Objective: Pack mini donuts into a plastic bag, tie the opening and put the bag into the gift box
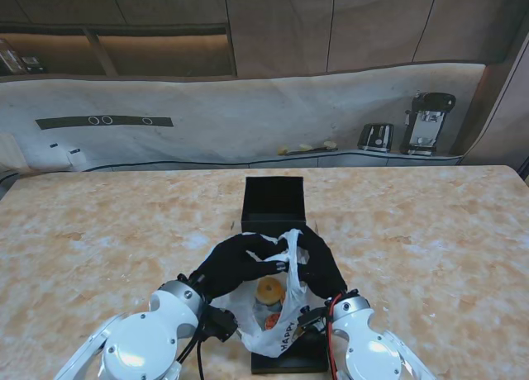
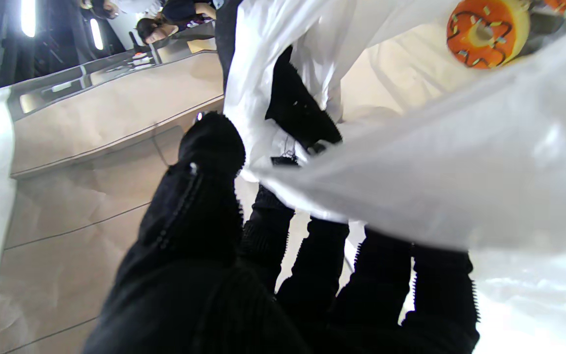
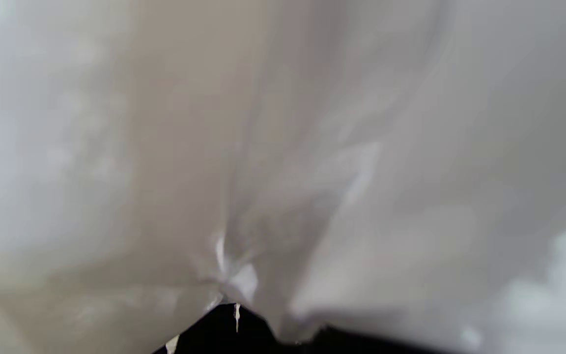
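Stand view, left to right: left hand (image 1: 234, 264), black glove, fingers parted and opening at the white plastic bag's top. Left wrist view confirms it: fingers (image 2: 312, 265) tucked under a taut fold of bag film, thumb apart from them. Bag sits near centre of the marble table (image 1: 99, 231), near edge, between both hands, mouth still open, a handle strip pulled upward. Orange-iced mini donut (image 1: 269, 291) visible through the bag's open mouth; same donut with dark stripes in the left wrist view (image 2: 484, 32). Black gift box (image 1: 274, 202) stands open just beyond the hands, nothing visible in it. A flat black lid (image 1: 289, 362) lies under the bag's near end. Right hand (image 1: 321, 268) closed on the bag's right side, touching the handle strip. Right wrist view: blurred white film only, grip unreadable there.
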